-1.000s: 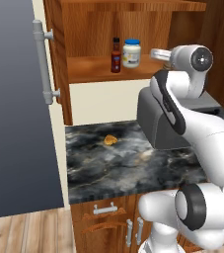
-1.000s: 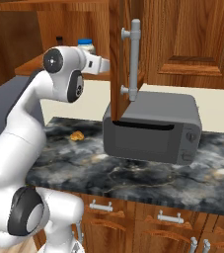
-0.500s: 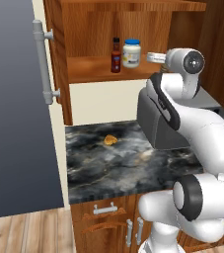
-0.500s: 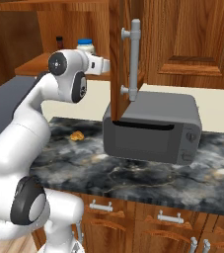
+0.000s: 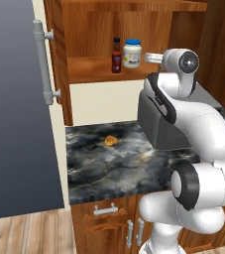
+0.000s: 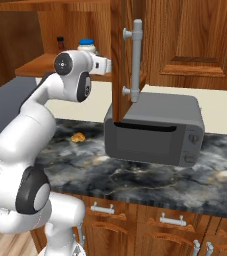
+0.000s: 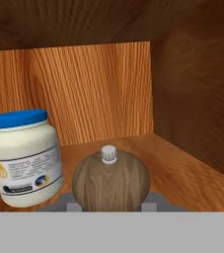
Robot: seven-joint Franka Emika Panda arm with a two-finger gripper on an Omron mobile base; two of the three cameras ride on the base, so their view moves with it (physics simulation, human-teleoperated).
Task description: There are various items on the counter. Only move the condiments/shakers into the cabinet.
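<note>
Brown wood fills my hand's outlook: the shaker (image 7: 110,182) hangs in the air by the cupboard (image 5: 89,30) shelf right before me, clamped between my jaws. Just beside it stands the white jar (image 7: 24,157) with its blue lid, and beyond the jar the red sauce bottle (image 5: 116,55). Well below the jar, the orange food lump (image 5: 110,141) lies on the dark stone bench (image 5: 114,163), near the grey oven (image 6: 155,129).

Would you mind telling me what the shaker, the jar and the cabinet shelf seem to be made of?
Shaker: wood, visible grain, matte, with a white cap. Jar: white, slightly glossy, perhaps plastic or glass, blue lid, printed label. Cabinet shelf: reddish-brown wood with streaked grain.
</note>
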